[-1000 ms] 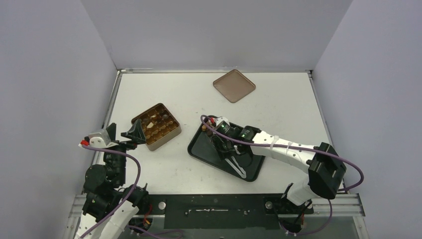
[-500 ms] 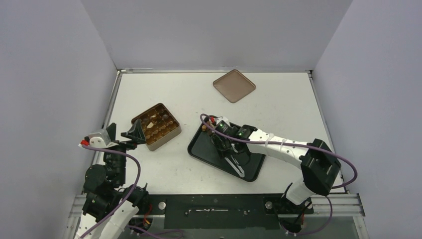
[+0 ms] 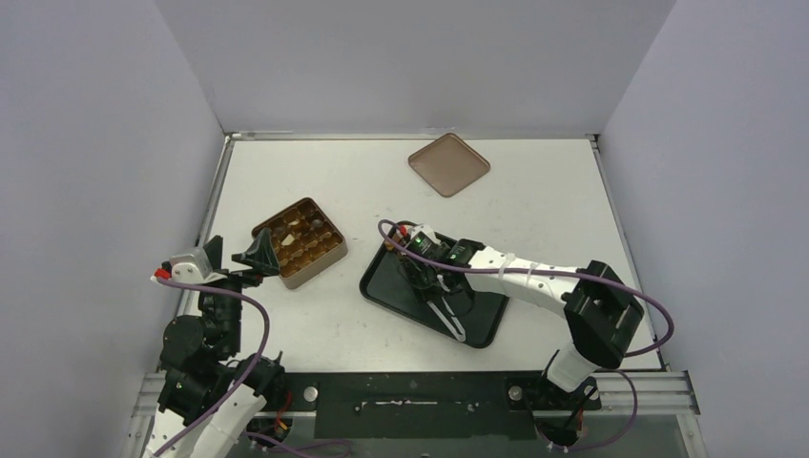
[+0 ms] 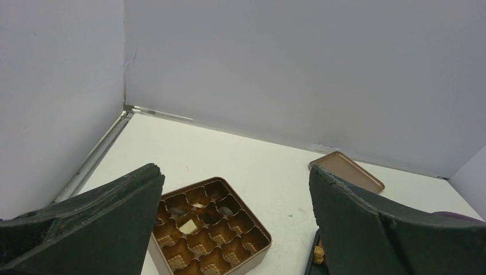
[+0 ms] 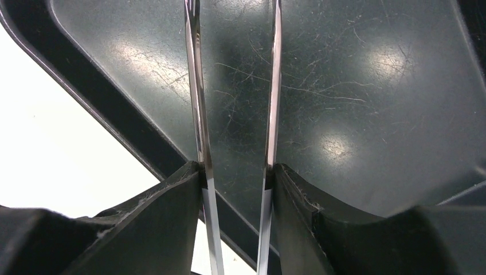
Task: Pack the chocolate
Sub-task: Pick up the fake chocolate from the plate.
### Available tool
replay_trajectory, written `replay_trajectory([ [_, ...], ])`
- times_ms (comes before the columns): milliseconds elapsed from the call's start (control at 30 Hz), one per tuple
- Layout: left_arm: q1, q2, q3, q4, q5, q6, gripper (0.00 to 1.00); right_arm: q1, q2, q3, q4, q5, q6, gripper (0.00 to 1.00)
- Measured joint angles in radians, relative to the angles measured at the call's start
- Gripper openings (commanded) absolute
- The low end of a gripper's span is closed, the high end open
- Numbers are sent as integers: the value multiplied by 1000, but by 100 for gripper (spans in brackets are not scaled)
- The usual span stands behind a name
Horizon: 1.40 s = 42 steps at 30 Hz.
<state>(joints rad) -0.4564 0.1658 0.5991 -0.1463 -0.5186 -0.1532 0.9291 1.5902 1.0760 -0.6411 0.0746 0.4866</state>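
The chocolate shows as a cream-white piece (image 4: pixel 187 226) and two dark pieces (image 4: pixel 177 211) in cups of the gold-brown tin (image 3: pixel 333 252), and one tan piece (image 4: pixel 318 255) at the black tray's corner. My right gripper (image 3: pixel 431 279) hangs over the black tray (image 3: pixel 396 296), shut on metal tongs (image 3: pixel 450 317). In the right wrist view the tongs' two blades (image 5: pixel 198 114) sit pinched between the fingers (image 5: pixel 166 206), their tips apart over the tray floor (image 5: pixel 355 86) with nothing between them. My left gripper (image 3: pixel 258 254) stands open by the tin's left corner.
A flat brown lid (image 3: pixel 448 164) lies upside down at the back of the table, also seen past the tin (image 4: pixel 345 171). White walls close in three sides. The tin (image 4: pixel 268 239) holds mostly empty gold cups.
The right arm's elbow has swung left and the gripper with the tongs has shifted slightly left over the tray. The left arm has not moved.
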Motion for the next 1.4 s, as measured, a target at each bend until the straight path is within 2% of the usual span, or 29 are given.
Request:
replay_trajectory([
  [133,0,0,0,0,0,0,97,0,23,7,4,0,-3,44],
  [433,0,0,0,0,0,0,97,0,39,16,3,8,-3,29],
  [800,0,0,0,0,0,0,97,9,31,16,-2,34,9,16],
  [1000,0,0,0,0,0,0,97,16,-24,-1,-13,51,32,12],
  [1400,0,1,0,0,0,0,97,21,-144,-26,-34,53,50,12],
])
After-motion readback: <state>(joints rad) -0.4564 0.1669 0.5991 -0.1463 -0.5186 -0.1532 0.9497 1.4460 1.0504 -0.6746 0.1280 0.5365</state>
